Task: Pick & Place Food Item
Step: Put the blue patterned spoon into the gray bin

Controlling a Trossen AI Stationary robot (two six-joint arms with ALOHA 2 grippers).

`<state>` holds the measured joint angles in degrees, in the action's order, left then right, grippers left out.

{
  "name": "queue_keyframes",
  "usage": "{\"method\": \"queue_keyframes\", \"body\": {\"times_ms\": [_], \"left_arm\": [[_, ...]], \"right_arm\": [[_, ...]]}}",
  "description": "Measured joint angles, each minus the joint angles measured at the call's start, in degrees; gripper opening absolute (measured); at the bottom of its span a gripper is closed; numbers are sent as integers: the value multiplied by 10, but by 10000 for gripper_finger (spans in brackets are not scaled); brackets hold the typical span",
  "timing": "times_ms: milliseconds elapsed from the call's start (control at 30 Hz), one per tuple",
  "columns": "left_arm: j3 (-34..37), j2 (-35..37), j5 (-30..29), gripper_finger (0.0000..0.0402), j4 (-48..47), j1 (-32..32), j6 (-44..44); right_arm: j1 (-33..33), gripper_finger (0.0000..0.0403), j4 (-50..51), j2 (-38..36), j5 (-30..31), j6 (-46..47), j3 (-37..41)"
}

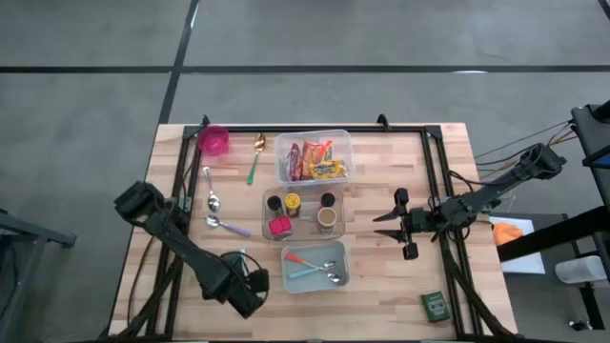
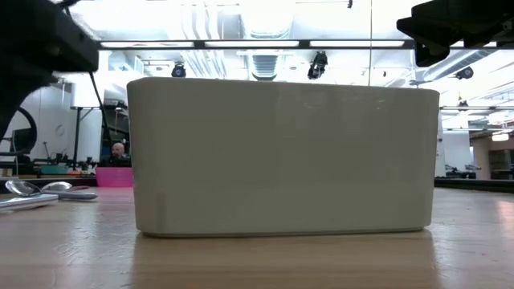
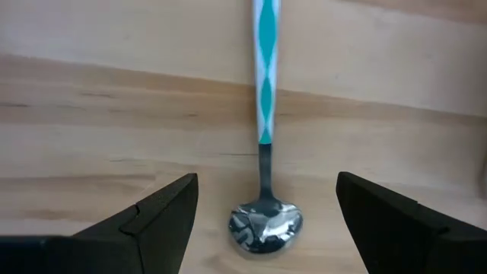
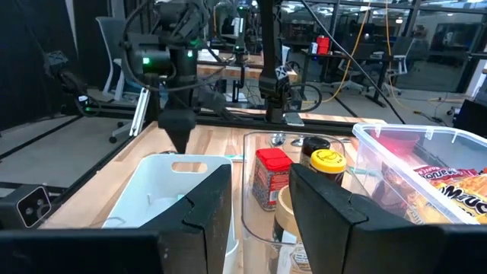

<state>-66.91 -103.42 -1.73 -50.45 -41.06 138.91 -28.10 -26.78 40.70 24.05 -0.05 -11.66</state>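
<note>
Food packets [image 1: 313, 159] lie in a clear bin [image 1: 282, 143] at the table's far middle, also seen in the right wrist view [image 4: 449, 183]. My left gripper [image 3: 266, 183] points down near the table's front left [image 1: 250, 284], open. Its fingers stand on either side of the bowl of a spoon with a teal-and-white handle [image 3: 266, 99], which lies flat on the wood; they touch nothing. My right gripper [image 1: 398, 225] hangs level at the right, pointing toward the bins, open by a narrow gap [image 4: 260, 205] with nothing in it.
A clear tray [image 1: 270, 198] holds spice jars, among them a red one [image 4: 272, 176] and a yellow-lidded one [image 4: 327, 164]. A white bin [image 1: 288, 255] with utensils stands in front. Spoons [image 1: 212, 195], a pink cup [image 1: 213, 141] and a green box [image 1: 436, 305] lie around.
</note>
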Motion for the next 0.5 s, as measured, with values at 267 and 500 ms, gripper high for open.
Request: {"method": "queue_keyframes", "body": {"times_ms": [267, 500], "left_arm": [[46, -6, 14, 316, 85, -1, 9], [70, -5, 33, 314, 118, 0, 11]], "right_arm": [[0, 130, 0, 0, 0, 0, 0], [0, 130, 0, 0, 0, 0, 0]]}}
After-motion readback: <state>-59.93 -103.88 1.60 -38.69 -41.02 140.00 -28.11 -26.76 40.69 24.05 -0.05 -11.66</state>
